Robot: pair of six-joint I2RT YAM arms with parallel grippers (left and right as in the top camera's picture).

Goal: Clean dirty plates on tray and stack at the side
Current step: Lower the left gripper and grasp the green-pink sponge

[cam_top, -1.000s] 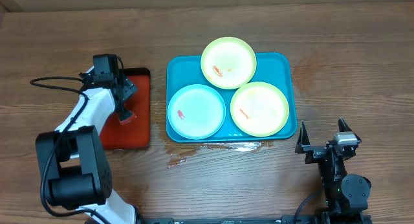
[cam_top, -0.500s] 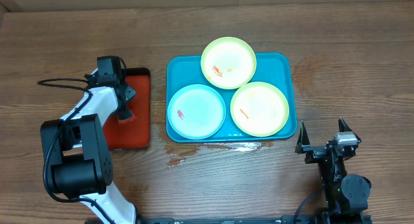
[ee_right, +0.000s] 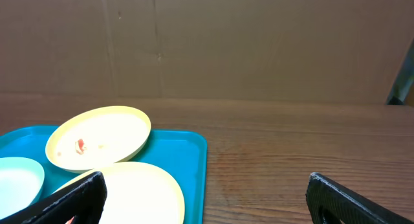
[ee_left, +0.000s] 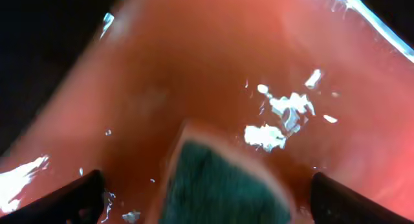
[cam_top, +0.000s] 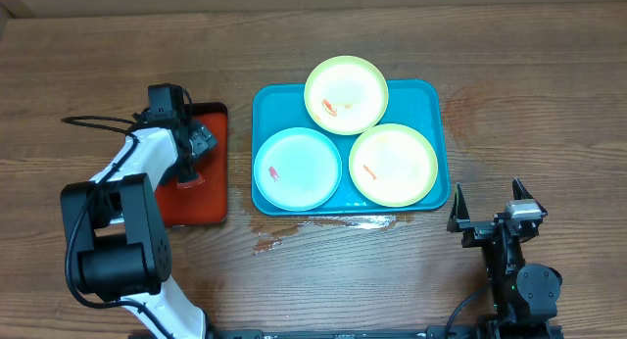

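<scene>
Three plates (cam_top: 345, 94) sit in turquoise tray (cam_top: 269, 104), smears showing. Left gripper (ee_left: 210, 199) wide over red tray (cam_top: 211, 202), green sponge (ee_left: 223, 179) between fingers, not gripped. Right gripper (cam_top: 487, 194) wide, empty, near turquoise tray's corner. Wet patch (cam_top: 362, 221) at tray's edge.

No legible text or labels

The counter (cam_top: 509, 104) is matt, grained wood. The tray (cam_top: 432, 92) and plates (cam_top: 299, 168) look smooth, glossy plastic. The red tray (cam_top: 211, 197) shines wet; the sponge (ee_left: 220, 185) has a rough green face.
</scene>
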